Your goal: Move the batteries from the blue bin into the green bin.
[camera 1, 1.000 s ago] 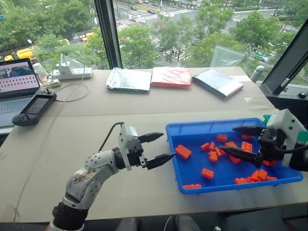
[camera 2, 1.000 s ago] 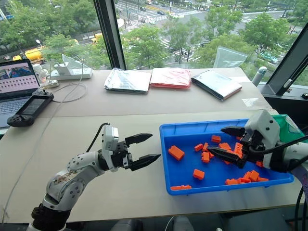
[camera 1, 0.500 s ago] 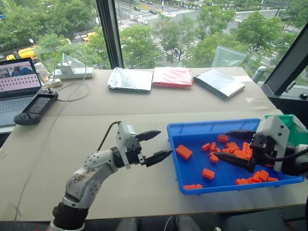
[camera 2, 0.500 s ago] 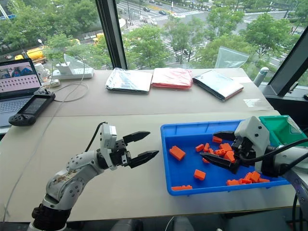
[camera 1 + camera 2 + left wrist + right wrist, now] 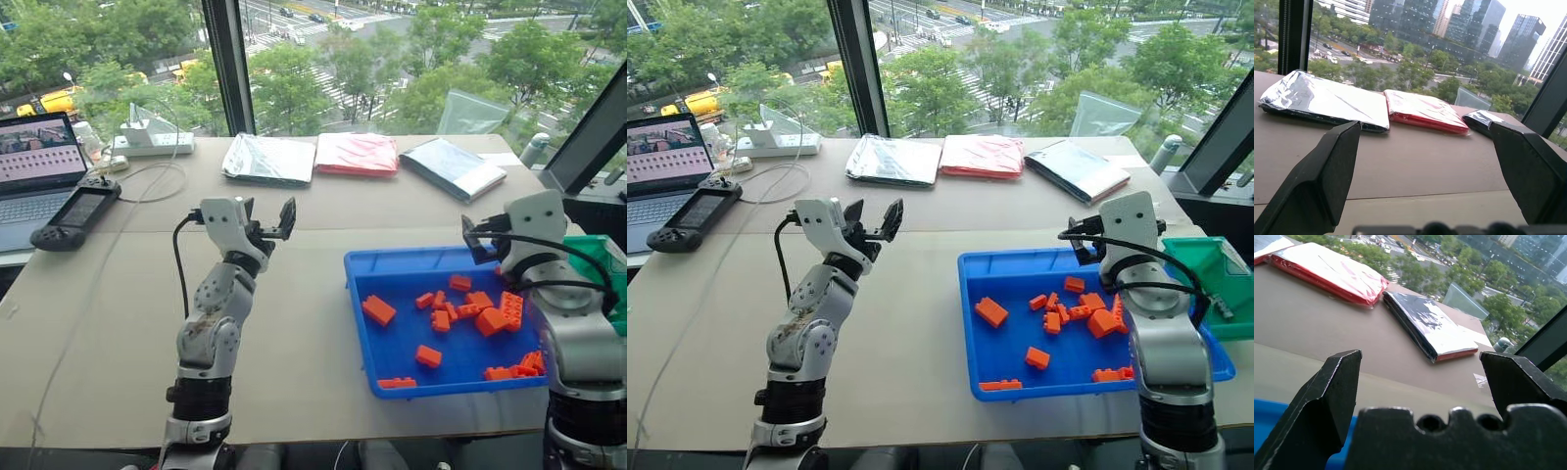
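Head: blue bin, orange bricks | wrist: silver pouch

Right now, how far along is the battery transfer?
Done, apparently: the blue bin holds orange bricks, with no batteries that I can make out. One slim pale piece, maybe a battery, lies in the green bin. In hand: nothing; the left gripper and right gripper are open and empty, above the table. Left: probably nothing.
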You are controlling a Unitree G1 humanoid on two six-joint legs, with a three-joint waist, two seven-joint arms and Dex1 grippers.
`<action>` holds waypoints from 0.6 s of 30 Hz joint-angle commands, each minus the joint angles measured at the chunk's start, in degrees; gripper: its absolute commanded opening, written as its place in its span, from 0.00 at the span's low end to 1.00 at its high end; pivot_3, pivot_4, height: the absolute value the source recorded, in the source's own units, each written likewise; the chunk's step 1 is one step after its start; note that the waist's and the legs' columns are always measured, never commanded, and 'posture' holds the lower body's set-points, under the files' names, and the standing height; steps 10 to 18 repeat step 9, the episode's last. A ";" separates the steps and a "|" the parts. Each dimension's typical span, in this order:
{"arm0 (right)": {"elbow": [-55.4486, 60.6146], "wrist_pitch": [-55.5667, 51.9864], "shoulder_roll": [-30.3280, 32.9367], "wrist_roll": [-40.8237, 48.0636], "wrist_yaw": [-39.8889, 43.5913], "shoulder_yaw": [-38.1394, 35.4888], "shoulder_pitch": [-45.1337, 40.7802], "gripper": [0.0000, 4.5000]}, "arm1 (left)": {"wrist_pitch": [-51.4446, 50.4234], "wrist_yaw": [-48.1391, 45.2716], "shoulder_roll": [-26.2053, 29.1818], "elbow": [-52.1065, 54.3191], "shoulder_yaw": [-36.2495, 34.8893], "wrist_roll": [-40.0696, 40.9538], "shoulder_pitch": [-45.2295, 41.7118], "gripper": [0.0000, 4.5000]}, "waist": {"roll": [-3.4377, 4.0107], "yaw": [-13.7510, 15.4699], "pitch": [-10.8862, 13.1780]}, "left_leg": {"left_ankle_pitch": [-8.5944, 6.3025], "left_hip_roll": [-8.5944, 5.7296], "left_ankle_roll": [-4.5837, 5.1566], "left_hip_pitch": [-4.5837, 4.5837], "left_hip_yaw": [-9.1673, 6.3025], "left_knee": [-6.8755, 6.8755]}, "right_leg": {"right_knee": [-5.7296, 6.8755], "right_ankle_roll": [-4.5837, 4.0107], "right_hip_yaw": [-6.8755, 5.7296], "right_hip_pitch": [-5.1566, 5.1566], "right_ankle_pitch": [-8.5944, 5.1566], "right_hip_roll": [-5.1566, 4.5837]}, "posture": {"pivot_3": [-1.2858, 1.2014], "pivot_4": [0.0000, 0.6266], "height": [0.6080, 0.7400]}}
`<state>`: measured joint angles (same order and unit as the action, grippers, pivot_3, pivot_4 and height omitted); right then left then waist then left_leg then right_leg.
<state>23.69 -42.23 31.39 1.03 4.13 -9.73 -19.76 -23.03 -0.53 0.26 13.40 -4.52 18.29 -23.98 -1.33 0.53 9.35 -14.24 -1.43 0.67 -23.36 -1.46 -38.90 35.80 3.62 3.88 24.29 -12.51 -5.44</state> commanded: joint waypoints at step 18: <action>-2.09 3.01 -5.17 -5.68 -4.94 1.18 -1.25 0.99 | -7.33 3.37 2.84 10.32 -1.96 -0.53 1.79 1.00 | -0.01 -0.43 0.00 | 0.07 0.01 -0.08 0.18 0.01 -0.08 | -0.03 -0.02 0.00 -0.13 0.00 0.06 | 0.52 0.24 1.00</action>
